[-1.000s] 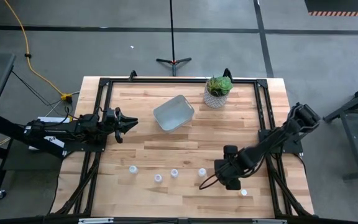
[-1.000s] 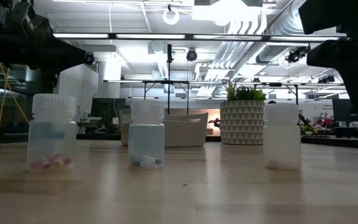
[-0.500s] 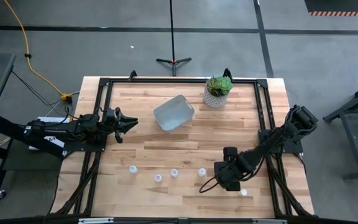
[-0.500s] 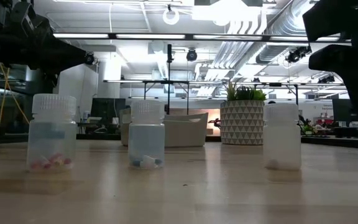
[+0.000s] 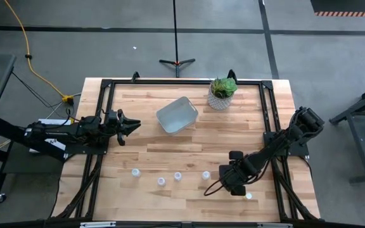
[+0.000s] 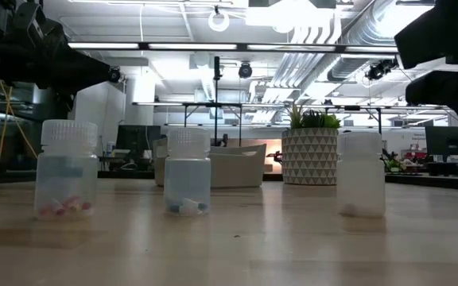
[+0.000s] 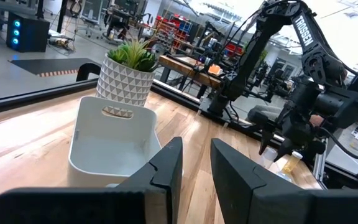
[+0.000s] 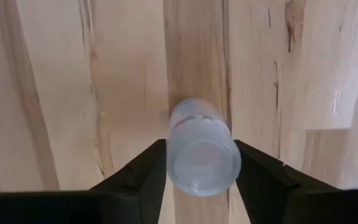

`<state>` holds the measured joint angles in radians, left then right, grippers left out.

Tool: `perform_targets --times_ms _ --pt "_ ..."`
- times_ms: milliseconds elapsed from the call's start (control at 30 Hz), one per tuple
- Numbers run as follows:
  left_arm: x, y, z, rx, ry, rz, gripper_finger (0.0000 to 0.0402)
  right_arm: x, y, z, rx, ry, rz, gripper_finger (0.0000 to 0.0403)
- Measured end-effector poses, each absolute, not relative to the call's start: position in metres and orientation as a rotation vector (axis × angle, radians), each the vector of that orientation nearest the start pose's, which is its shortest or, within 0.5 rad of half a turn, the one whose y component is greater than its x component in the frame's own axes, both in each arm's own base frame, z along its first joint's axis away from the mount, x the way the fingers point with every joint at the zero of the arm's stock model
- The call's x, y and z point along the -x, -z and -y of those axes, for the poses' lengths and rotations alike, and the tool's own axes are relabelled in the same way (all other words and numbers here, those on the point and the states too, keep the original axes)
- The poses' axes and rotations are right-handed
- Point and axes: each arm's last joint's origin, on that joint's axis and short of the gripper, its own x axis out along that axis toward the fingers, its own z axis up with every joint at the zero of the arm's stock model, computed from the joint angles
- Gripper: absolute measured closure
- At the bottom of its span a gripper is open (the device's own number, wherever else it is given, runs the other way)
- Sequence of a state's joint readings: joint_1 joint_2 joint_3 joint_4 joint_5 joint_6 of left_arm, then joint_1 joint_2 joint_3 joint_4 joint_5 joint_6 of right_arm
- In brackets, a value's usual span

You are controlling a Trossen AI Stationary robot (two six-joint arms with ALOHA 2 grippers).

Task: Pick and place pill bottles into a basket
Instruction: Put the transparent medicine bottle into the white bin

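Five small whitish pill bottles with white caps stand upright along the near part of the table, the first [image 5: 135, 171], the second [image 5: 161, 181] and others to their right. A sixth bottle [image 8: 202, 152] stands upright between the fingers of my right gripper [image 8: 202, 174], which points down over it and hides it in the high view [image 5: 236, 183]. The pale basket [image 5: 177, 114] stands at the far middle. My left gripper [image 5: 132, 125] hovers open and empty to the left of the basket. My right gripper comes from above, pointing down, with one finger [image 8: 145, 171] on each side of the bottle's cap [image 8: 202, 163]. The bottle stands upright on the table. The fingers lie right against the cap's edges; whether they touch it I cannot tell.
A white pot with a green plant [image 5: 222, 93] stands to the right of the basket. A black frame [image 5: 106, 85] runs along the table's far and side edges. One bottle [image 5: 249, 196] stands just beside my right gripper, toward the near right corner.
My right gripper has come down a little, over the bottle. The bottle between my right fingers has shifted slightly right; the other bottles, the basket and my left arm have kept still.
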<state>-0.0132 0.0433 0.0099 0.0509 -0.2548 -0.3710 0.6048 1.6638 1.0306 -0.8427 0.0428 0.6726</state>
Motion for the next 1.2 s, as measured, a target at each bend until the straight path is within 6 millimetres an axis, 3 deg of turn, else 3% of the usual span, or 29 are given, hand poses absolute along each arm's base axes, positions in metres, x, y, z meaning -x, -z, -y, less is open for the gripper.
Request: perform_targets --times_ms 600,967,1200 --pt "-0.099 -0.168 -0.006 0.372 -0.236 0.062 0.0282 -0.245 -0.177 -0.163 -0.151 0.046 -1.414 0.0250" --pt "-0.099 -0.168 -0.006 0.372 -0.236 0.063 0.0282 -0.269 -0.231 -0.136 -0.077 0.097 -1.472 0.0250" --pt "-0.099 -0.168 -0.006 0.372 -0.236 0.063 0.0282 -0.293 -0.265 -0.107 0.036 0.130 -1.349 0.0250"
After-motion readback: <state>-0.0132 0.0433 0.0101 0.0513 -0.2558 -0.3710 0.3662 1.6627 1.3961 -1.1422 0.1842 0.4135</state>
